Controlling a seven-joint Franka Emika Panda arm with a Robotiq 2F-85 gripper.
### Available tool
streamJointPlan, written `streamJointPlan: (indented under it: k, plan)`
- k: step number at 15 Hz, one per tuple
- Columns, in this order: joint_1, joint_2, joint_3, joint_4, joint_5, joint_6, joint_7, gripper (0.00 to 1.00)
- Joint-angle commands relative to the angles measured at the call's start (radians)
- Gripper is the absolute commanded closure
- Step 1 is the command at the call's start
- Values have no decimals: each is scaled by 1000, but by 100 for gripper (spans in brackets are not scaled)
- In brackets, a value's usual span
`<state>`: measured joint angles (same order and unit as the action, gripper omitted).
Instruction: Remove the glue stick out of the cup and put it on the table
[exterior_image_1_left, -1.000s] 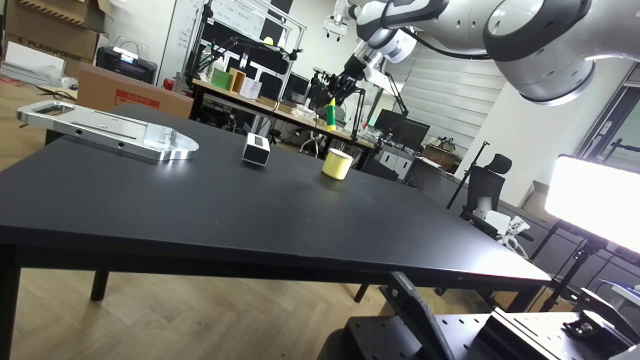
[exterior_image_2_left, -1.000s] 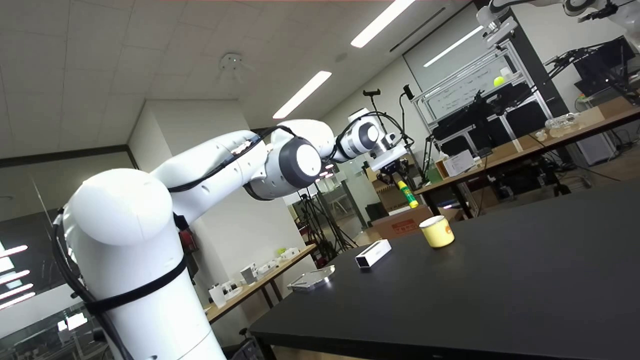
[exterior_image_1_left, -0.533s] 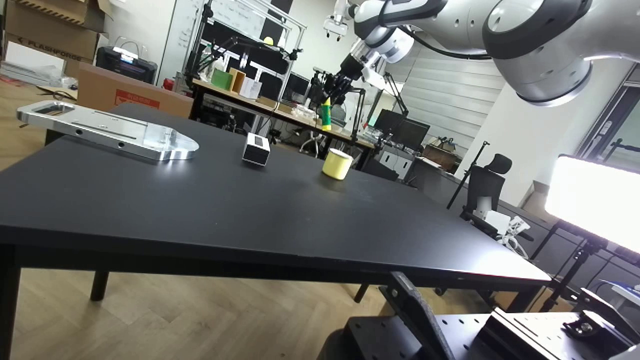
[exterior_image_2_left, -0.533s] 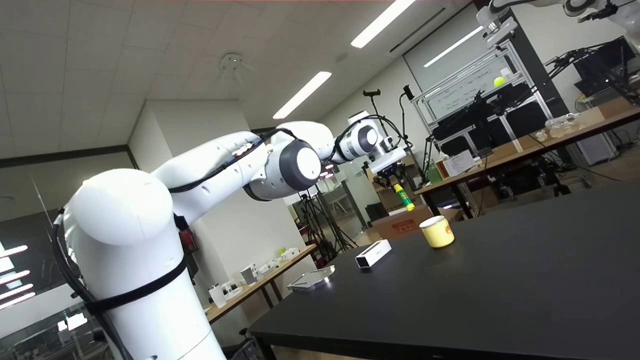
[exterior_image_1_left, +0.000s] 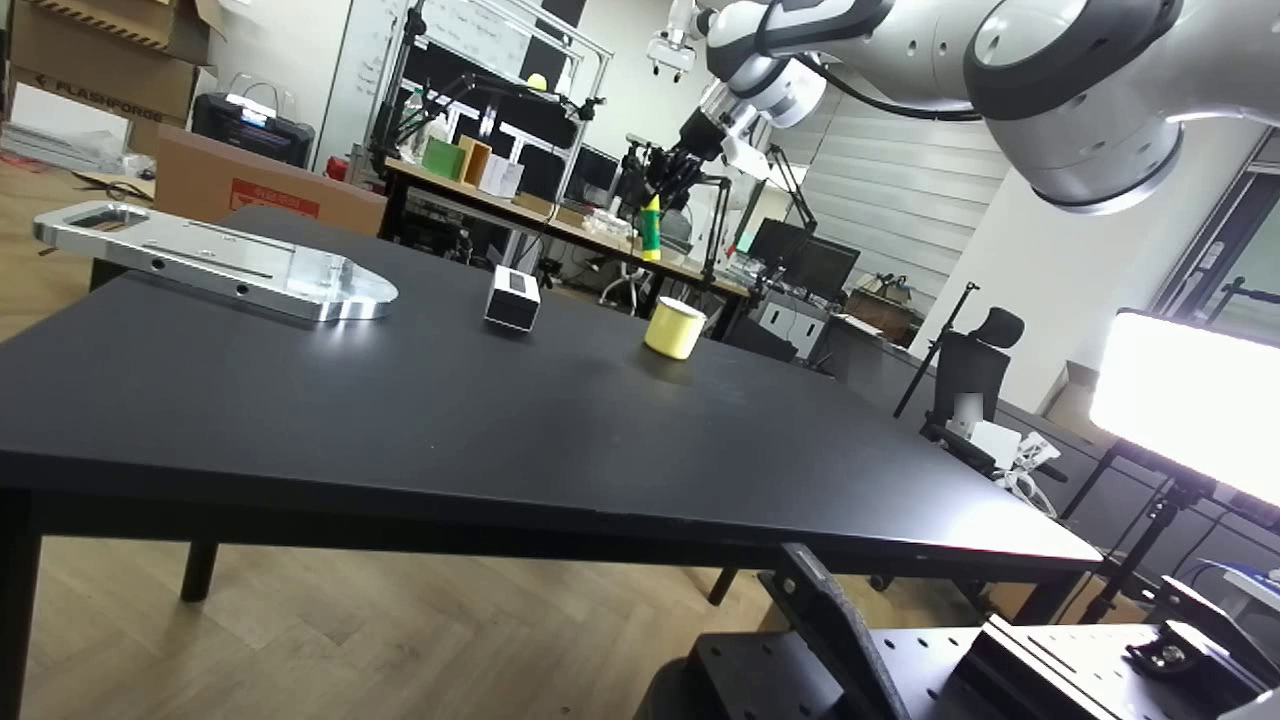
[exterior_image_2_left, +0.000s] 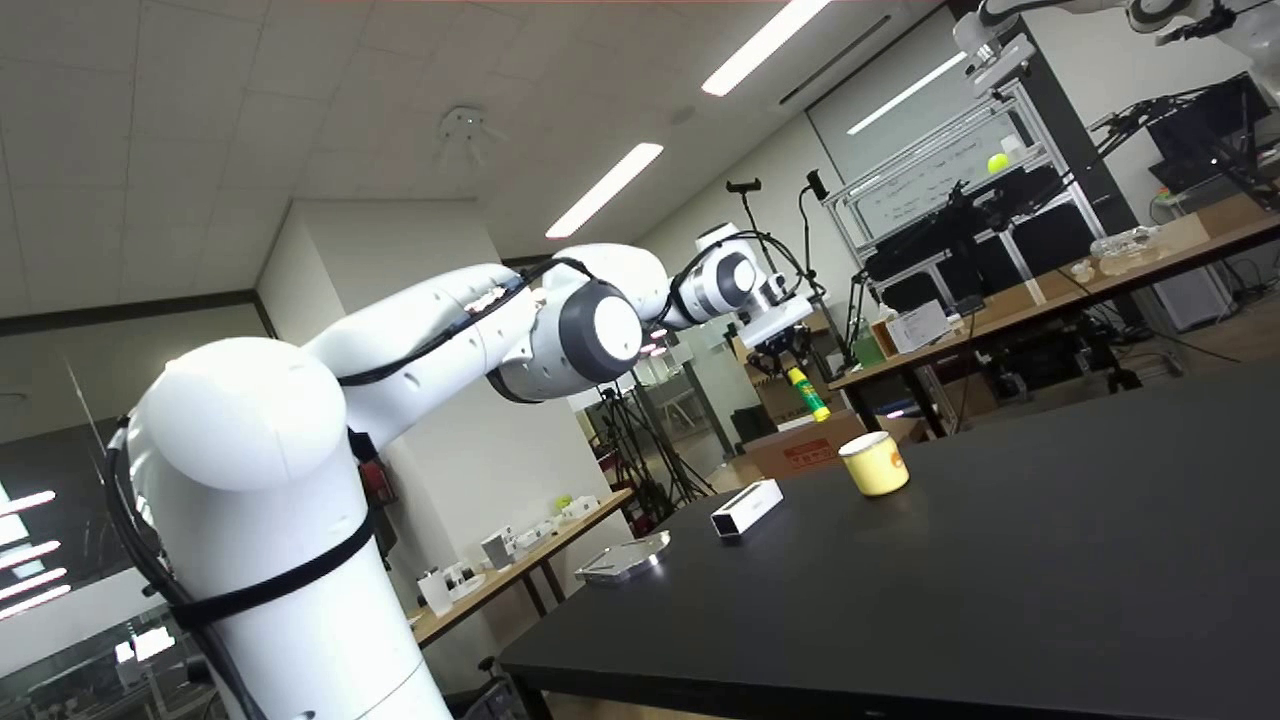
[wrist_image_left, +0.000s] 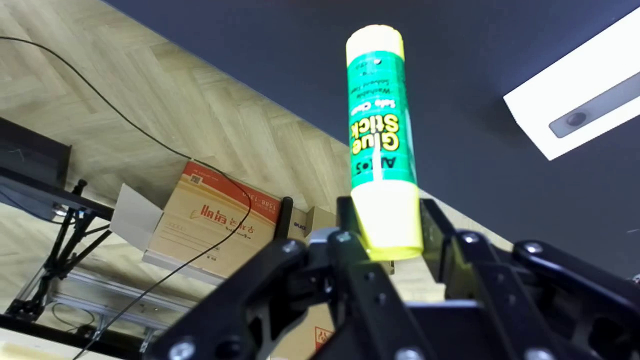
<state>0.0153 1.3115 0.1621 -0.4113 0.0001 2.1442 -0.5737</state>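
Observation:
My gripper is shut on the yellow cap of a green and yellow glue stick; the stick points out past the fingertips. In both exterior views the glue stick hangs from the gripper, slightly tilted, above table height. The yellow cup stands upright on the black table, apart from the stick and lower than it. The cup is out of the wrist view; its inside is hidden. The table also shows in the wrist view.
A white box with a dark opening lies on the table near the cup; it also shows in the wrist view. A silver metal plate lies farther off. A cardboard box stands beyond the table edge.
My gripper and the held glue stick have moved a little to the left in both exterior views, mostly in the first half second. The cup, box and plate have not moved.

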Motion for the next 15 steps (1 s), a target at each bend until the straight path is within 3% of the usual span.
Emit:
streamJointPlan:
  k: [1, 8, 15]
  plan:
    - [17, 47, 12, 27, 7, 130, -7, 91]
    - [37, 133, 107, 13, 40, 420, -109, 91]
    - [6, 167, 250, -59, 100, 483, -337, 91]
